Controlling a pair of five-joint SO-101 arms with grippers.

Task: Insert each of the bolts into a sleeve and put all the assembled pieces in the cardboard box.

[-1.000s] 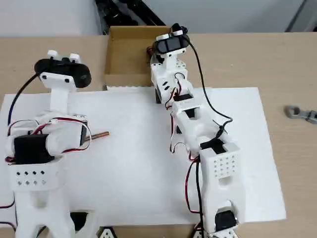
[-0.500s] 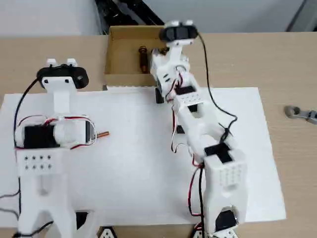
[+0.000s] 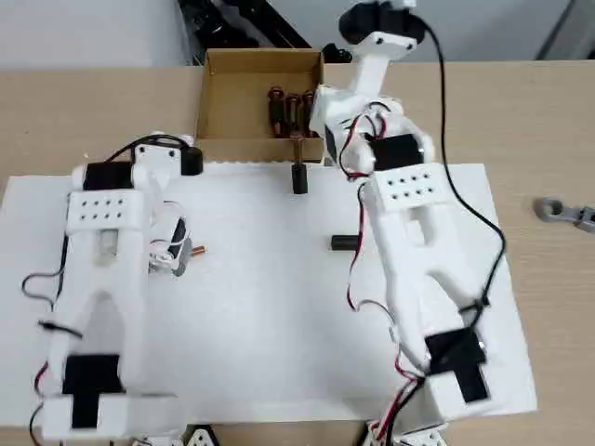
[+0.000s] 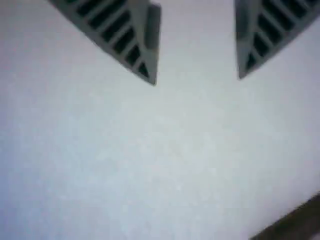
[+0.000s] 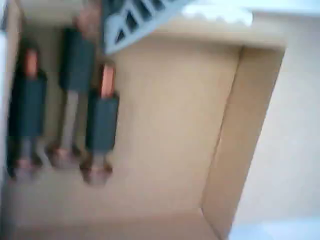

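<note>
The cardboard box (image 3: pixel 216 100) stands at the back edge of the white sheet (image 3: pixel 260 325). Three assembled bolt-and-sleeve pieces (image 3: pixel 289 110) lie side by side inside it (image 5: pixel 102 127). Above them hangs my right gripper, open and empty, with one finger (image 5: pixel 135 20) over the box (image 5: pixel 235 125). One loose black sleeve lies on the sheet; the one (image 3: pixel 299 177) near the box is on a bolt that leans out over the box's front wall. A copper bolt (image 3: pixel 197 249) pokes out from under my left arm (image 3: pixel 107 218). My left gripper (image 4: pixel 197 50) is open over the bare sheet (image 4: pixel 160 165).
A metal wrench (image 3: pixel 562 212) lies on the wooden table at the far right. The right arm (image 3: pixel 409 214) stretches over the right half of the sheet. Bare sheet lies between the two arms.
The right arm has risen and drawn back from over the box, uncovering three pieces inside it. The left arm has reached toward the back of the sheet, still covering most of the copper bolt.
</note>
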